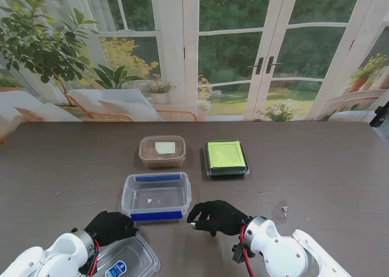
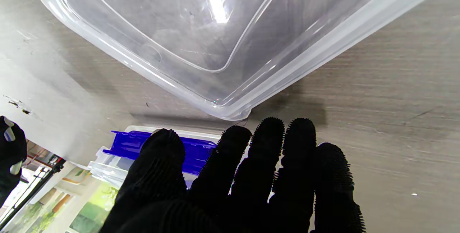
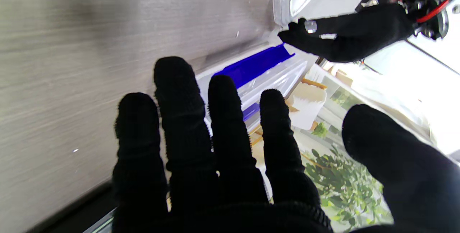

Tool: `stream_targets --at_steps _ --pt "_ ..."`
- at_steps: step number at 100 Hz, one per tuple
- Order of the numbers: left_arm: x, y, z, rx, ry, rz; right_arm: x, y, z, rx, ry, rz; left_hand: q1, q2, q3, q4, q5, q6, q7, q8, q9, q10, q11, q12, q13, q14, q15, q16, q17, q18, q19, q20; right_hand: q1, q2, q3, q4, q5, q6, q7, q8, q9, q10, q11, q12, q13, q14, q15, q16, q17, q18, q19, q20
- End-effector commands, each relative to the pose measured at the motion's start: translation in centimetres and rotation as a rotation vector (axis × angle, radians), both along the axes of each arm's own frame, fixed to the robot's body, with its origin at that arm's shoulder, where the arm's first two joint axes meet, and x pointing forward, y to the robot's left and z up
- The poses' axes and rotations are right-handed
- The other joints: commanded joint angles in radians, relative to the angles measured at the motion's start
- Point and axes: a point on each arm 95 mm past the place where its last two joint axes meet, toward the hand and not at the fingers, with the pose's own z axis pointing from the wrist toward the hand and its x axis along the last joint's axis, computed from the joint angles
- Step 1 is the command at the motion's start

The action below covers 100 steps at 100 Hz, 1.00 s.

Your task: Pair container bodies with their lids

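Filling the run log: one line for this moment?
left hand: open, beside clear lid | right hand: open, near blue-clip container | lid not yet on

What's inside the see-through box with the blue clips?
The clear box holds just one small white scrap, and the table shows through its floor. Its near blue clip hides the strip right behind it.

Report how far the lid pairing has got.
Looking done: the black container with the green lid is closed. The brown container seems lidded too, though I cannot be sure. In hand: nothing gripped; the left robot hand is at the loose clear plastic lid. Left: covering the open clear blue-latched container; the right robot hand waits beside it.
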Motion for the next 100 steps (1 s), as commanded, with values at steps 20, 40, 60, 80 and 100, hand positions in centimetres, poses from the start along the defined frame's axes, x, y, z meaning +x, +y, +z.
stream_targets --at_steps 20,40,60,80,100 --pt "-0.4 0.4 1.5 0.006 -0.033 -0.009 -1.6 1.8 0.3 -0.030 -0.022 0.088 0.018 0.045 -0.020 0.027 0.001 -0.013 -0.005 0.004 0.029 0.009 0.005 -0.001 0.021 0.029 -0.006 -0.004 -0.012 -0.008 0.006 -0.012 0.002 0.011 0.028 0.035 -0.011 -0.051 -0.020 -0.016 0.028 0.000 -0.001 0.016 0.046 -0.005 0.026 0.013 -0.008 0.017 0.052 -0.009" --pt "-1.0 0.6 2.2 0.006 -0.033 -0.021 -2.4 2.0 0.7 -0.042 -0.023 0.121 0.019 0.045 -0.019 0.027 0.020 -0.017 0.005 0.011 0.046 0.006 0.011 0.001 0.040 0.031 0.001 -0.003 0.007 0.000 0.012 -0.011 -0.009 0.015 0.020 0.033 -0.009 -0.044 -0.023 -0.017 0.027 -0.003 0.000 0.017 0.047 -0.004 0.026 0.012 -0.007 0.017 0.053 -0.011" --pt "-1.6 0.7 2.6 0.020 -0.018 -0.032 -3.0 2.2 0.7 -0.050 -0.021 0.150 0.018 0.046 -0.020 0.027 0.024 -0.019 0.008 0.014 0.050 0.006 0.011 -0.001 0.044 0.029 0.001 -0.005 0.010 0.002 0.013 -0.012 -0.011 0.015 0.016 0.032 -0.004 -0.048 -0.024 -0.018 0.027 -0.003 0.001 0.017 0.047 -0.003 0.026 0.012 -0.008 0.017 0.054 -0.013" --pt "-2.1 1.2 3.5 0.035 -0.050 -0.025 -3.6 3.0 1.0 -0.055 -0.034 0.188 0.019 0.046 -0.020 0.027 0.029 -0.020 0.010 0.017 0.051 0.004 0.009 -0.003 0.045 0.029 -0.003 -0.008 0.010 0.003 0.013 -0.013 -0.010 0.015 0.017 0.034 -0.003 -0.055 -0.026 -0.019 0.028 -0.006 0.000 0.017 0.048 -0.006 0.025 0.012 -0.005 0.015 0.054 -0.015" --pt "-2.8 1.8 4.1 0.047 -0.071 -0.015 -4.5 4.4 0.8 -0.058 -0.046 0.228 0.019 0.045 -0.020 0.027 0.039 -0.022 0.015 0.021 0.059 0.003 0.012 -0.004 0.053 0.028 -0.002 -0.010 0.014 0.003 0.014 -0.014 -0.007 0.014 0.021 0.033 -0.036 -0.086 -0.047 -0.026 0.029 -0.010 0.002 0.017 0.055 -0.008 0.030 0.013 0.002 0.017 0.058 -0.015"
